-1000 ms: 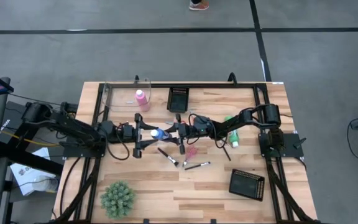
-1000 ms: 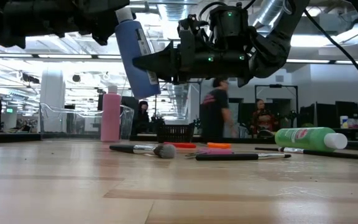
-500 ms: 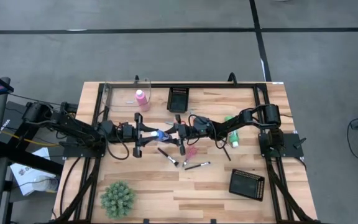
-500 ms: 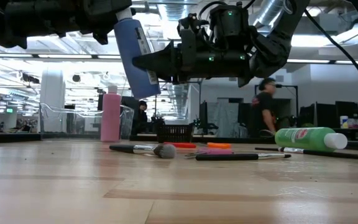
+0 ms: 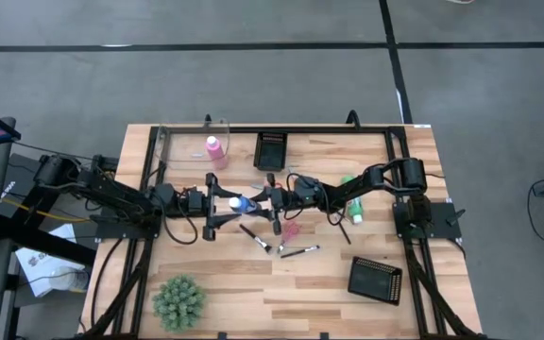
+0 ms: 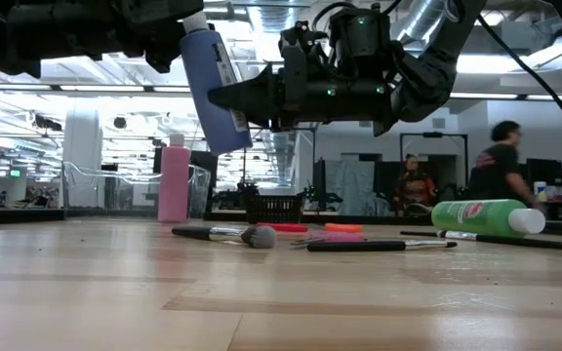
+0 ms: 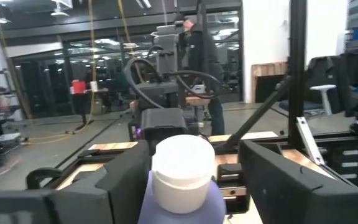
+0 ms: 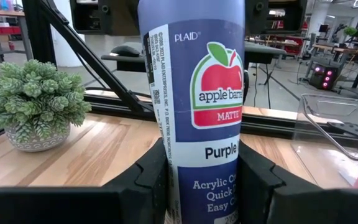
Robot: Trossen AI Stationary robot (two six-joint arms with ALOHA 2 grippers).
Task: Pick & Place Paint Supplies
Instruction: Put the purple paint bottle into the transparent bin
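Note:
A blue bottle (image 5: 240, 203) with a white cap (image 7: 182, 163) hangs above the table's middle, between my two grippers. My right gripper (image 5: 259, 201) reaches in from the right and is shut on the bottle's body. My left gripper (image 7: 194, 177) comes from the left and stands open, one finger on each side of the cap, with a gap showing on one side. A pink bottle (image 5: 214, 147) stands at the far side. A green bottle (image 5: 352, 204) lies on its side at the right. Brushes (image 5: 256, 236) and pink-handled scissors (image 5: 291, 229) lie flat under the grippers. My right gripper pinches the blue bottle's lower body (image 8: 182, 177) between its two fingers (image 8: 151, 180), coming in level from the table's right. The bottle is lifted clear of the table, nearly upright, with its cap leaning toward the left (image 6: 195, 19).
Black mesh trays sit at the far middle (image 5: 270, 148) and near right (image 5: 375, 279). A clear container (image 5: 182, 144) stands far left by the pink bottle. A spiky green plant (image 5: 178, 300) is near the front left. People move in the room behind.
My left gripper has opened slightly about the cap, staying in place. The blue bottle has kept still in my right gripper.

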